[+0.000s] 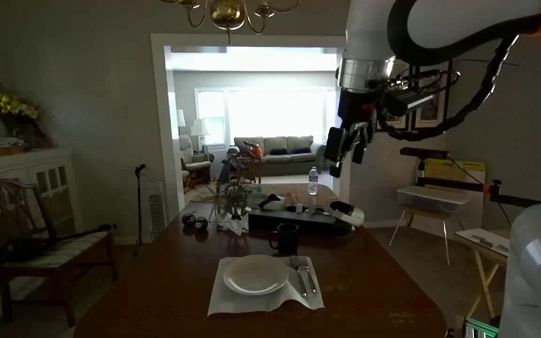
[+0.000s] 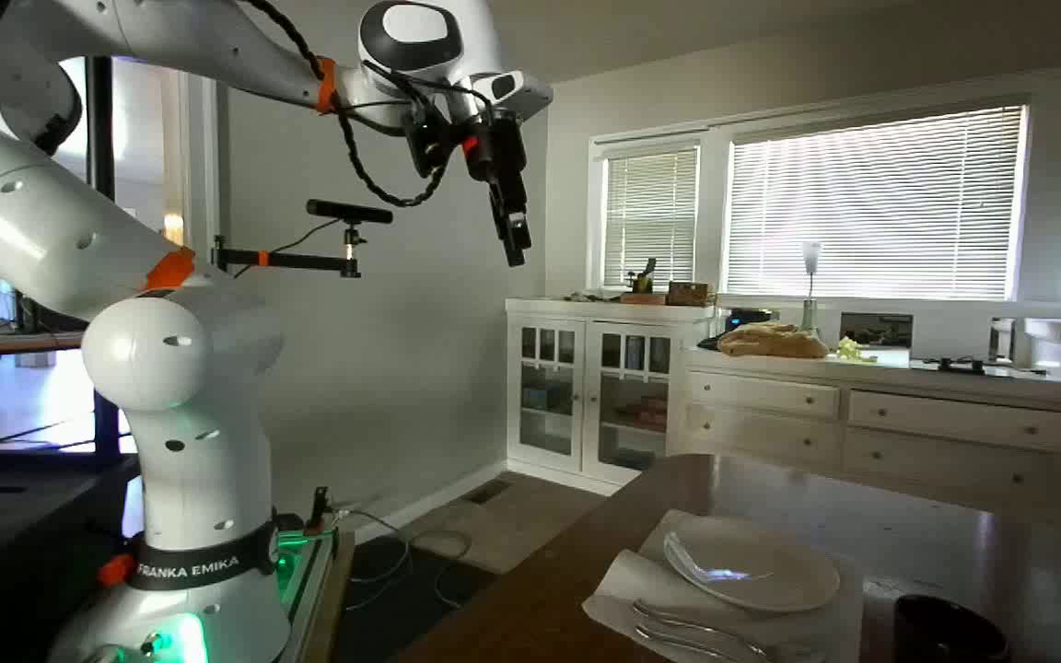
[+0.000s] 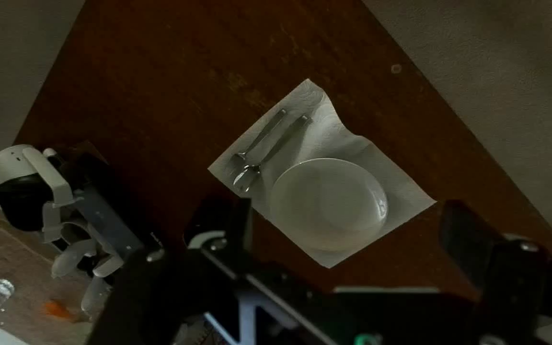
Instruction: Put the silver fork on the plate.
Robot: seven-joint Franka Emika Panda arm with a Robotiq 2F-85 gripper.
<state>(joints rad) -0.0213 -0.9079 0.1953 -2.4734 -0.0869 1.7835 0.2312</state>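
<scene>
Your tool (image 3: 351, 203) hangs well above the bench (image 3: 170, 62), its fingers wide apart with nothing between them. In an exterior view, the fork (image 1: 311, 280) lies on the mat (image 1: 226, 300), right of the plate (image 1: 255, 274), its handle end near and its head far, toward the mug (image 1: 287, 240). The spoon (image 1: 301, 281) lies between fork and plate; you go by head shape here, since the tines are hard to make out.

Expect the fork to be light, stiff and slick, in no danger from a firm pinch. Take it mid-handle, across the shaft, close to its balance, so the head doesn't swing down. It lies low, so your tips probably need to reach the mat, which looks soft and could bunch up. Watch the spoon just beside it: you could catch both. Lower gently; the plate may chip.
</scene>
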